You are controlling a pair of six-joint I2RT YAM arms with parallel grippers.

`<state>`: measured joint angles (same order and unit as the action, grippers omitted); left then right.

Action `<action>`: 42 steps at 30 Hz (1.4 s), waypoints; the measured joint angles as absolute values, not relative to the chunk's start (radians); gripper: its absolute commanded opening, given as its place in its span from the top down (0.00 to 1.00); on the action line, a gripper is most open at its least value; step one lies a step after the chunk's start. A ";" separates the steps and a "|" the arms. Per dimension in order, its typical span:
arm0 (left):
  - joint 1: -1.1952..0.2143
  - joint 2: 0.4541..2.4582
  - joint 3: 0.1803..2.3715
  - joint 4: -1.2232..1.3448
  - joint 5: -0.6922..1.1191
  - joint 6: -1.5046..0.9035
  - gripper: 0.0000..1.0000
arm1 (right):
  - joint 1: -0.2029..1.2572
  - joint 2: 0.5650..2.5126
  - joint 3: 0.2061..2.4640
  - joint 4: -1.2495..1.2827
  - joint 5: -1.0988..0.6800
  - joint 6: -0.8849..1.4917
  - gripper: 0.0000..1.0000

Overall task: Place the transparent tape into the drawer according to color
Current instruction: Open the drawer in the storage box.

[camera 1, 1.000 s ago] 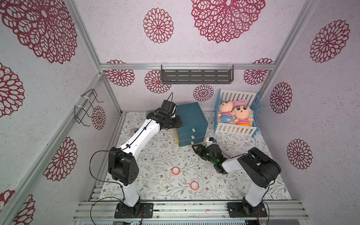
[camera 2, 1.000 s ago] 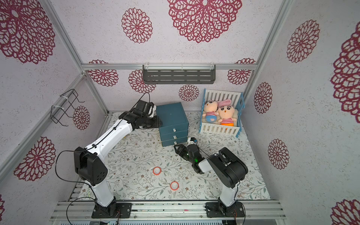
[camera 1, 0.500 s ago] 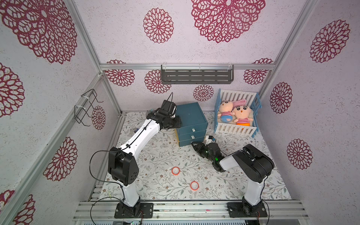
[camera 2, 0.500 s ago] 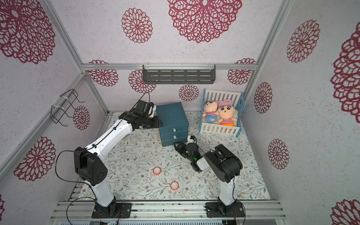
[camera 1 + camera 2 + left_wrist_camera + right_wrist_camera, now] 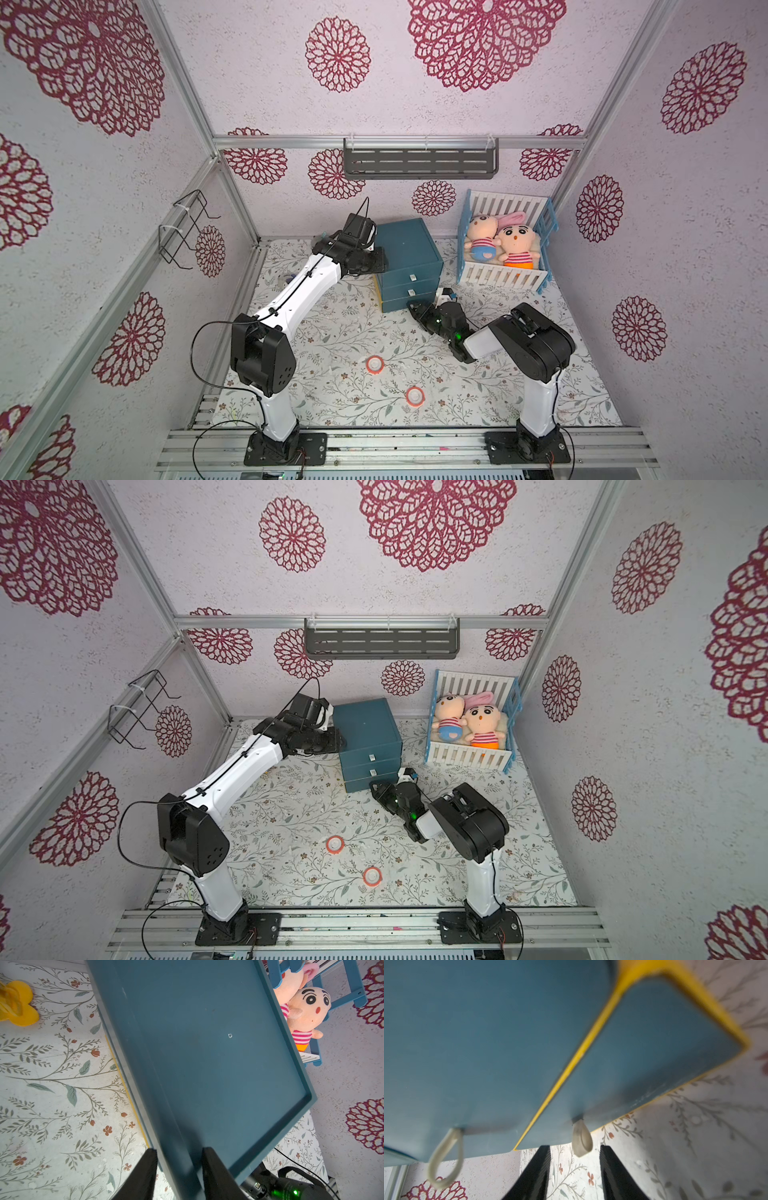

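Two red-orange rings of transparent tape lie on the floral mat, one [image 5: 375, 365] [image 5: 335, 844] nearer the middle and one [image 5: 414, 395] [image 5: 372, 876] nearer the front. The blue drawer cabinet [image 5: 405, 245] [image 5: 365, 725] stands at the back with its drawers closed. My left gripper [image 5: 380, 262] [image 5: 179, 1159] is part open around the cabinet's top left edge. My right gripper [image 5: 415, 309] [image 5: 576, 1167] is open, low at the yellow-edged bottom drawer [image 5: 654, 1043]. That drawer's white loop handle [image 5: 581, 1140] hangs between the fingertips, touching neither.
A second white loop handle [image 5: 446, 1159] hangs from the drawer above. A blue and white crib with plush dolls [image 5: 505, 245] stands right of the cabinet. A yellow toy [image 5: 16, 1003] lies left of it. A grey shelf [image 5: 419, 160] and wire rack [image 5: 187, 232] hang on the walls.
My right gripper has moved in toward the bottom drawer's front and its jaws have narrowed. The left arm and both tape rings have not moved.
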<state>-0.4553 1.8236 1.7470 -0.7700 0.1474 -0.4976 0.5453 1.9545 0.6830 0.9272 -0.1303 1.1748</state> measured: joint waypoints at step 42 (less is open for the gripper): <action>-0.455 1.816 1.741 -0.773 0.149 -0.489 0.58 | 0.533 2.014 0.712 0.987 -0.128 1.225 1.00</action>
